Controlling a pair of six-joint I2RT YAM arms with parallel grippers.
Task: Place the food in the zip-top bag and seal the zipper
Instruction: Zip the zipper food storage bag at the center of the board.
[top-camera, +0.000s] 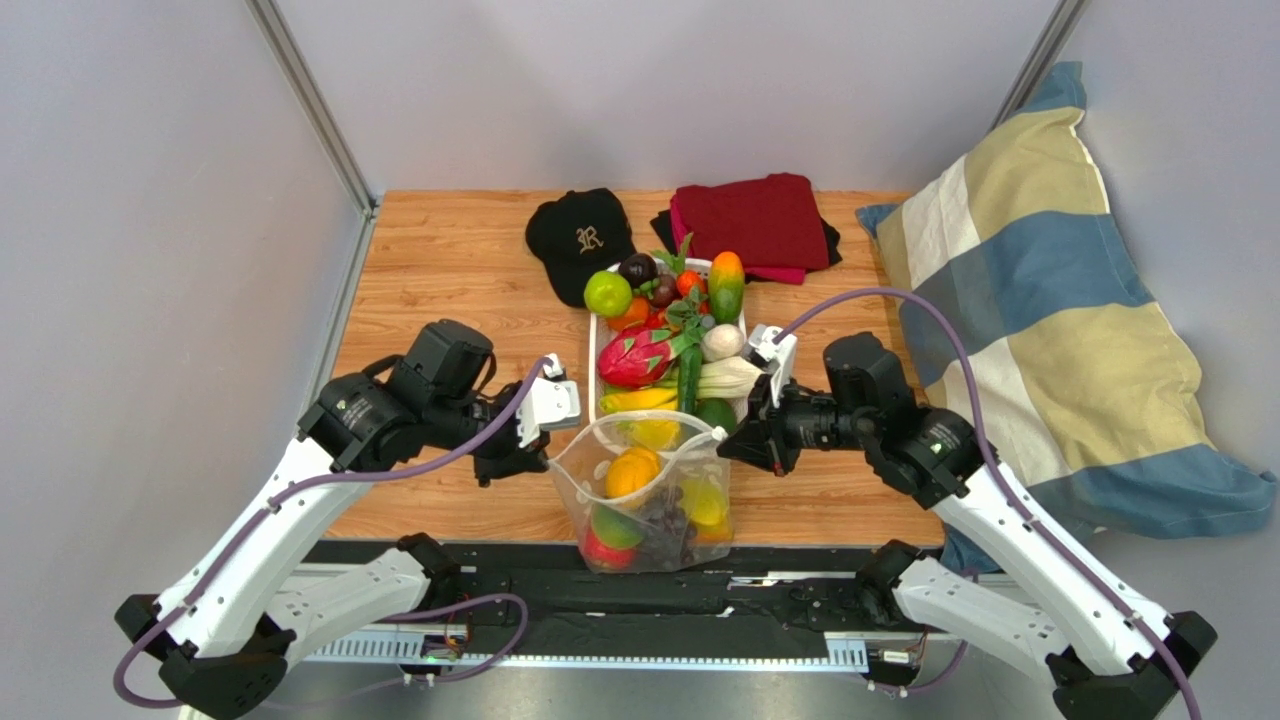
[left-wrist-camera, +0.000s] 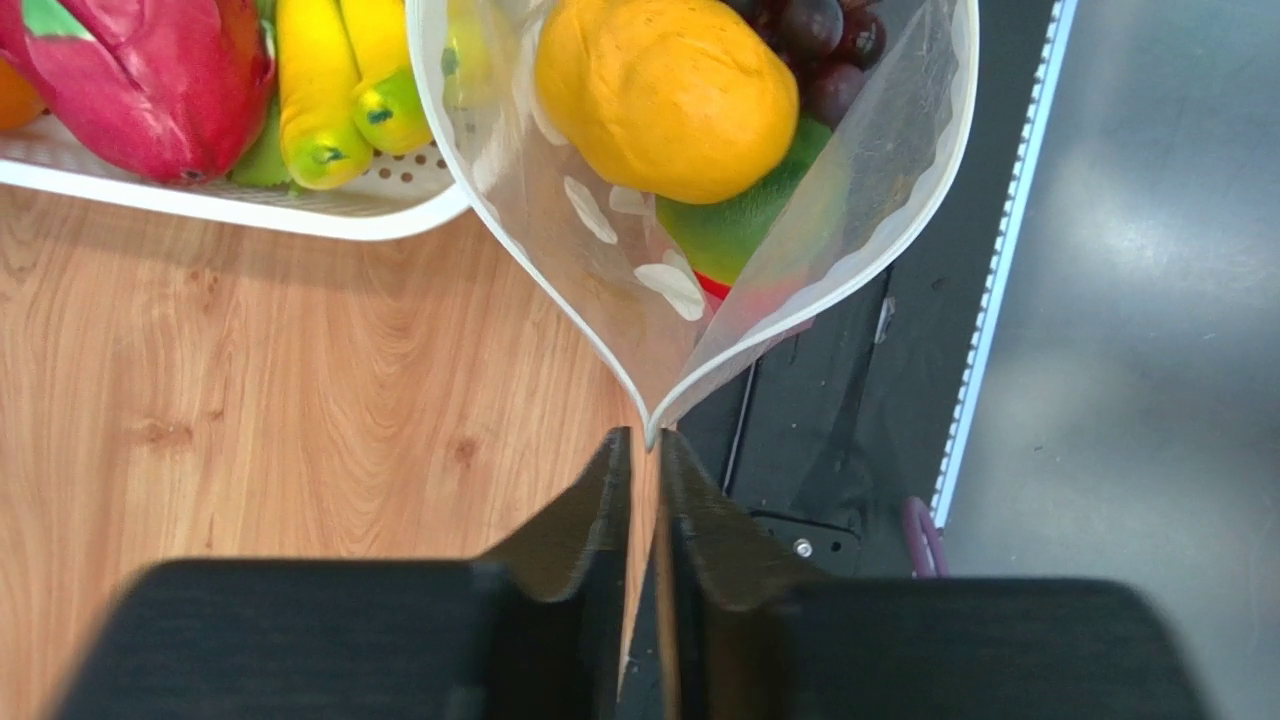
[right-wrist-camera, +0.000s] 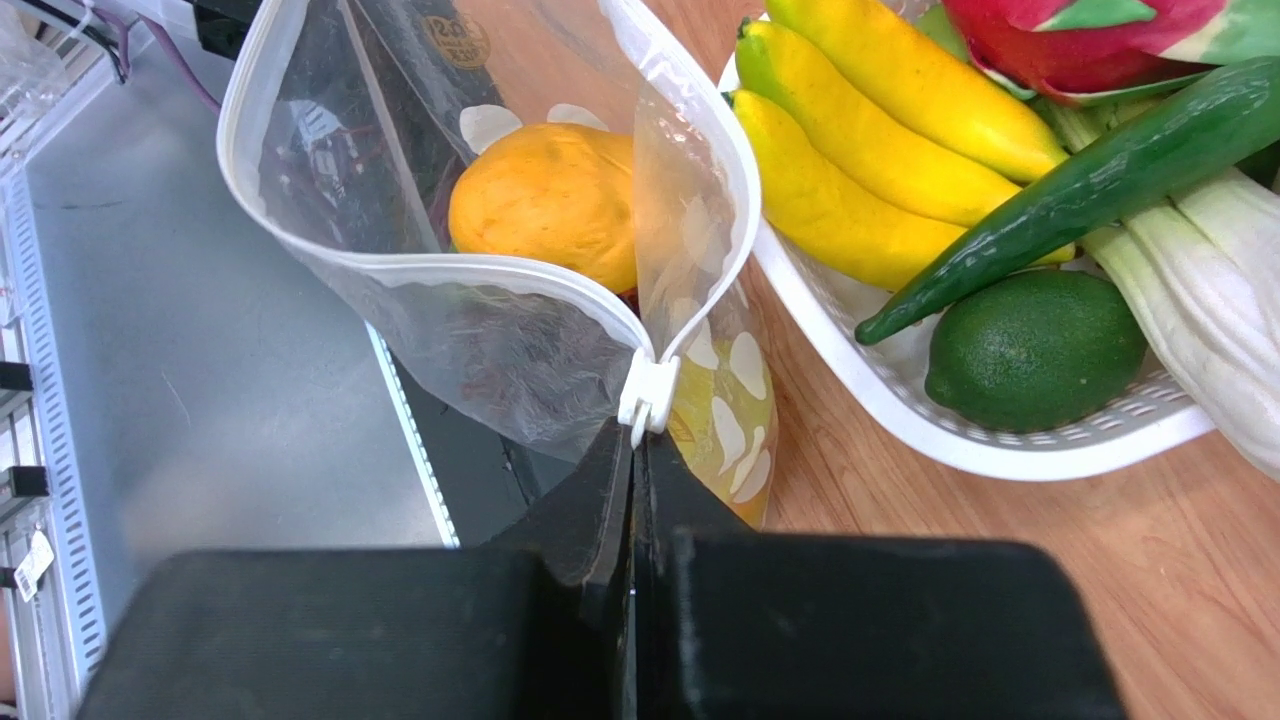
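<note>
L gripper (left-wrist-camera: 643, 450) has its two fingers slightly apart and opening at one corner of the zip-top bag (left-wrist-camera: 601, 225), & R gripper (right-wrist-camera: 631, 450) is pinched tight on the other corner, right by the little white slider (right-wrist-camera: 649, 393). The bag stands at the near edge of the wood table (left-wrist-camera: 226, 420), just in front of the white tray (right-wrist-camera: 1022, 450), w/ its zipper (right-wrist-camera: 451, 270) wide open. Inside are an orange fruit (left-wrist-camera: 669, 90), dark grapes (left-wrist-camera: 819, 38) & a green-red piece (left-wrist-camera: 736, 233); more food (right-wrist-camera: 887, 150) lies in the tray.
</note>
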